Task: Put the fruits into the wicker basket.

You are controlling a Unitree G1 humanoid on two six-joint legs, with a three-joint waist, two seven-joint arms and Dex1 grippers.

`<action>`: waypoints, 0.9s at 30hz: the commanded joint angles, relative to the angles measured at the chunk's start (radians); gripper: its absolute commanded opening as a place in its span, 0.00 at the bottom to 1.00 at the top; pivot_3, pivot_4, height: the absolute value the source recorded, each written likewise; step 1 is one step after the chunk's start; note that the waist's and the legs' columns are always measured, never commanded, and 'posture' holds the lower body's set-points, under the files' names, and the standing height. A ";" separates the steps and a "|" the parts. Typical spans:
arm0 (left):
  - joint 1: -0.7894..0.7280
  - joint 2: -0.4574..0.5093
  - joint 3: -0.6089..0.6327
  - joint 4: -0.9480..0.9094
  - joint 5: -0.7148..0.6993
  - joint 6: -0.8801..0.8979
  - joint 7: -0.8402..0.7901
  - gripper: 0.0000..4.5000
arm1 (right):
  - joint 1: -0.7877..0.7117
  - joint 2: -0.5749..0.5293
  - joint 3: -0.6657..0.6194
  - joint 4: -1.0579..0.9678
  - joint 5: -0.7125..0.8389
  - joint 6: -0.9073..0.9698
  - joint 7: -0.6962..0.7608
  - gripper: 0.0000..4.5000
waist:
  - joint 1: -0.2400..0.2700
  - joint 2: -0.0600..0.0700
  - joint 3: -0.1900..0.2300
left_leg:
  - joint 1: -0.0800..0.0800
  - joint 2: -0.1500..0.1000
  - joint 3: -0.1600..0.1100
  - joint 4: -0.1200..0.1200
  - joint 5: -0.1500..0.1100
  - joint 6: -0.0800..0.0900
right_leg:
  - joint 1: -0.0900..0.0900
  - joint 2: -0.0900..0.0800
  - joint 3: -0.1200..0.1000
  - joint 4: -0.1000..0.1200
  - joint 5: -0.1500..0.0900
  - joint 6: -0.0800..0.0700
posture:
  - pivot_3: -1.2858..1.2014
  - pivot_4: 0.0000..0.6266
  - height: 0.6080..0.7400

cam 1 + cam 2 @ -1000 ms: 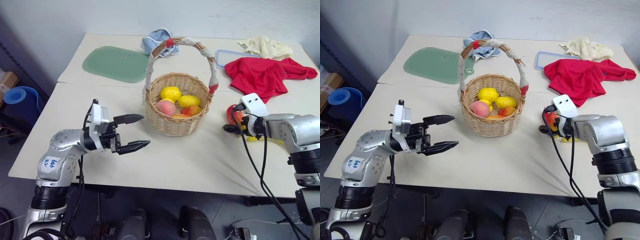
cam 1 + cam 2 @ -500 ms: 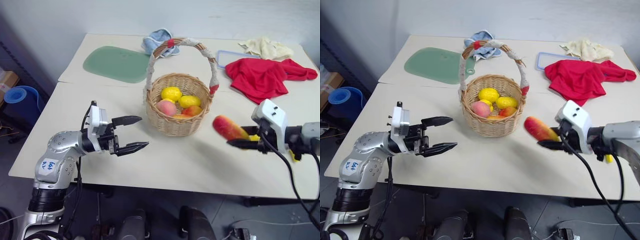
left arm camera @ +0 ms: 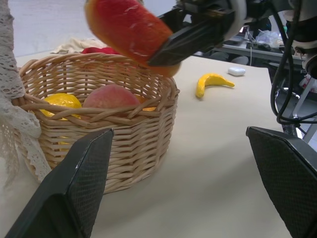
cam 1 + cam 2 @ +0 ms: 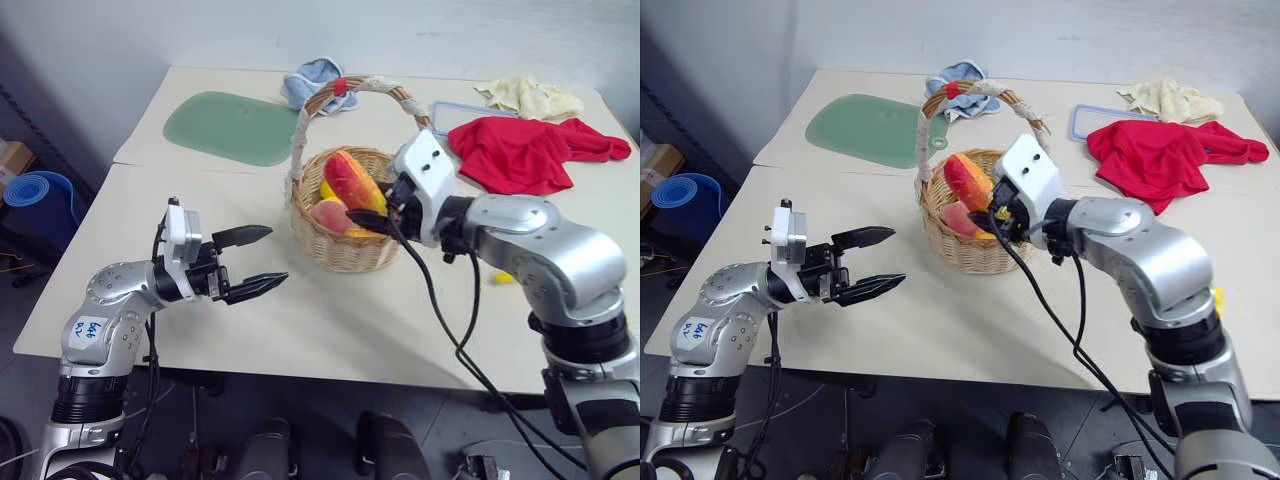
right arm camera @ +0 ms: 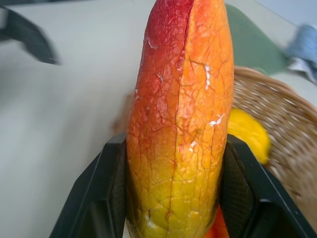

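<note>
Mango, oblong and red-and-yellow [image 4: 352, 180], sits pinched lengthwise between the black fingers of the right gripper [image 4: 372, 215], held in the air over the near rim of the round tan woven wicker basket [image 4: 345, 250]. It looks light, stiff and faintly crackled rather than slick, so a grip across its thick middle should hold. Nearest the robot, the left gripper [image 4: 255, 262] hovers spread and empty over bare pale table [image 4: 330, 330], beside the basket. Inside lie a yellow lemon [image 3: 61, 101] and pink-orange peach [image 3: 110, 95]. The tall cord-wrapped handle [image 4: 355, 88] arches behind the mango, leaving room to lower it. Farther right, a curved yellow banana [image 3: 212, 82] lies alone with open table around it
</note>
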 commanded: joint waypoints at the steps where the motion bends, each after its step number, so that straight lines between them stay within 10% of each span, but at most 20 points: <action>1: -0.006 -0.003 0.005 -0.027 -0.010 -0.012 0.004 1.00 | -0.037 0.008 -0.022 0.019 -0.049 -0.027 -0.028 0.72 | -0.003 0.000 0.000 | 0.000 0.000 0.000 0.000 0.000 0.000 | 0.000 0.000 0.000 0.000 0.000 0.000 | 0.52 0.24 1.00; 5: -0.003 -0.006 -0.007 -0.031 -0.006 -0.016 -0.001 1.00 | -0.009 -0.028 -0.047 -0.002 -0.067 -0.089 0.021 0.99 | -0.004 0.000 0.000 | 0.001 0.001 0.002 0.000 0.001 -0.001 | 0.000 0.001 0.000 0.000 0.000 0.000 | 0.52 0.24 1.00; 17: -0.079 -0.028 -0.092 -0.003 -0.019 0.001 -0.082 1.00 | 0.844 -0.038 -0.696 -0.404 0.149 -0.417 0.276 0.99 | 0.028 -0.001 -0.001 | 0.002 -0.001 -0.001 -0.001 0.000 0.002 | 0.006 0.001 0.000 -0.007 0.001 0.002 | 0.52 0.24 1.00; 27: -0.171 -0.062 -0.203 0.022 0.000 -0.007 -0.191 1.00 | 1.475 0.236 -1.060 0.126 -0.086 -1.215 0.463 0.99 | 0.023 -0.001 -0.002 | 0.005 -0.002 0.005 -0.003 0.002 0.004 | 0.008 0.002 0.006 -0.013 0.001 0.002 | 0.52 0.24 1.00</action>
